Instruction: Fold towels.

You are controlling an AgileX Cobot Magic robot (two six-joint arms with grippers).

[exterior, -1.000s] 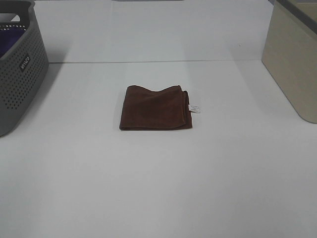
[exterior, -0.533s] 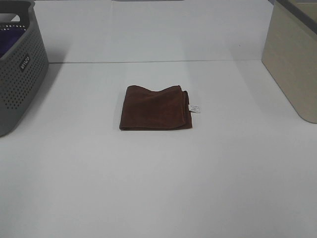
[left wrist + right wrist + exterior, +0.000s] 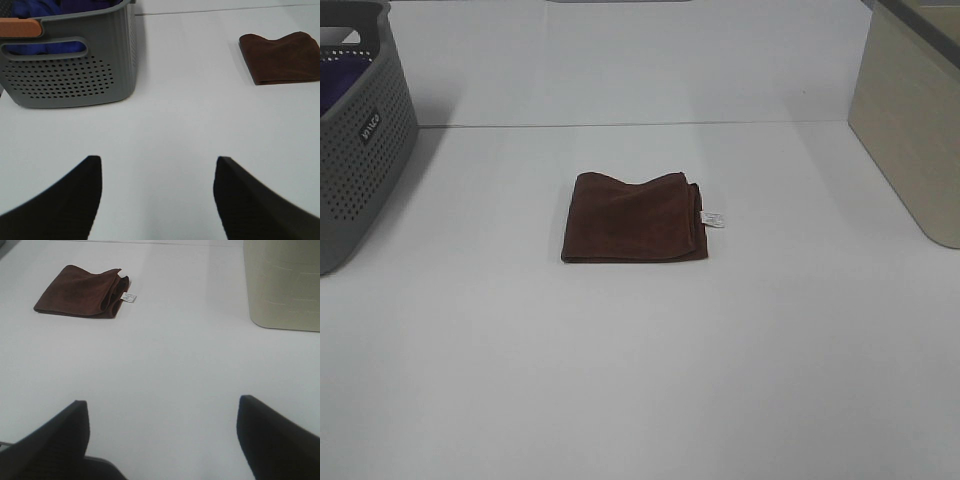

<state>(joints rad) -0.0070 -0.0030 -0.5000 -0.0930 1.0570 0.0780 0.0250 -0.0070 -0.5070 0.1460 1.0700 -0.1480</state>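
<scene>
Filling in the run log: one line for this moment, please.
brown towel: folded, table centre | left tool: open, empty | right tool: open, empty | grey basket: left

Grey perforated basket [image 3: 355, 140], beige bin [image 3: 910, 120], white table [image 3: 640, 370].

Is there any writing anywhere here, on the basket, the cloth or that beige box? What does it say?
Grey basket: a small white logo on its side, too blurred to read for sure.
Brown towel: a white tag with print too small to read.
Beige bin: no writing visible.
</scene>
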